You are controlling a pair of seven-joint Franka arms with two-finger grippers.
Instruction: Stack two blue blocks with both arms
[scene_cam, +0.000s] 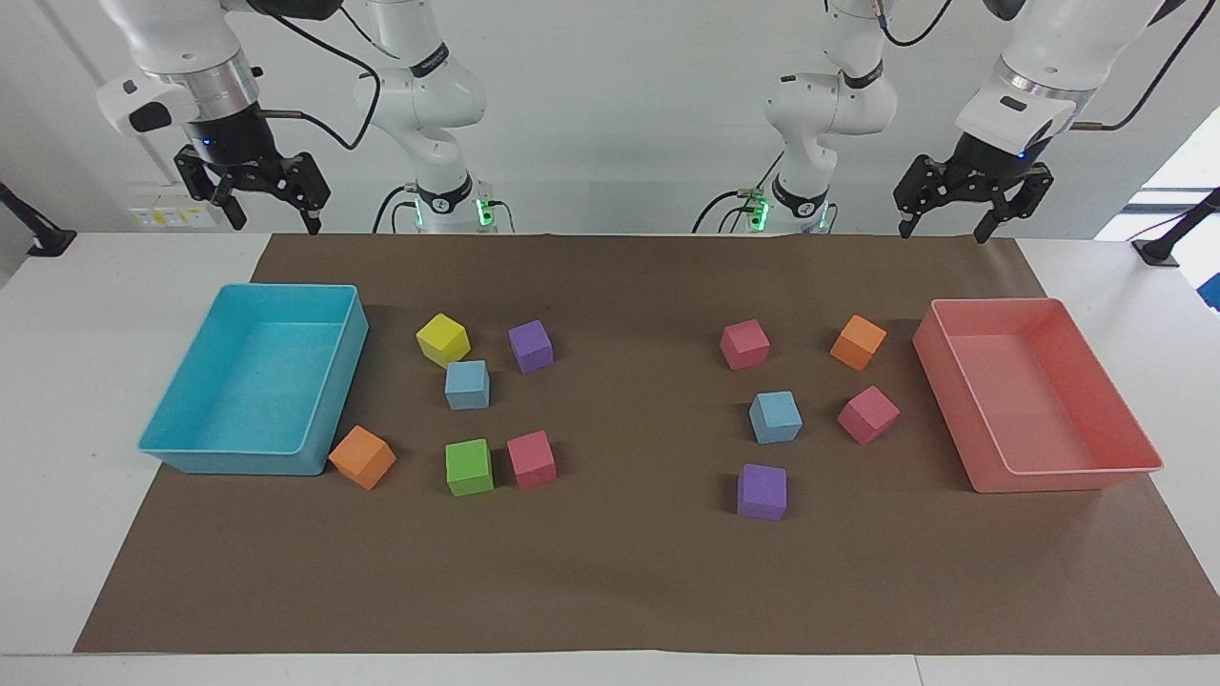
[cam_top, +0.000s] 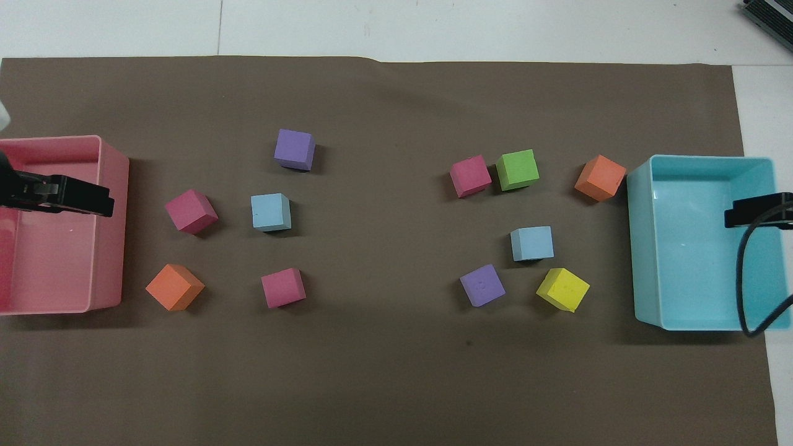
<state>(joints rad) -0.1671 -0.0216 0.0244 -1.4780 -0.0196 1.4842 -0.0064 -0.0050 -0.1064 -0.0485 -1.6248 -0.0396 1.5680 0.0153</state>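
Two blue blocks (scene_cam: 467,385) (scene_cam: 775,417) on mat, well apart from both raised end effectors (scene_cam: 273,211) (scene_cam: 942,221).

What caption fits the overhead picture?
Two blue blocks wait apart among colored cubes, unstacked, between pink tray and turquoise tray.

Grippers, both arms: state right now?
Left gripper: open, empty, raised above the table edge near the pink tray.
Right gripper: open, empty, raised near the turquoise tray.
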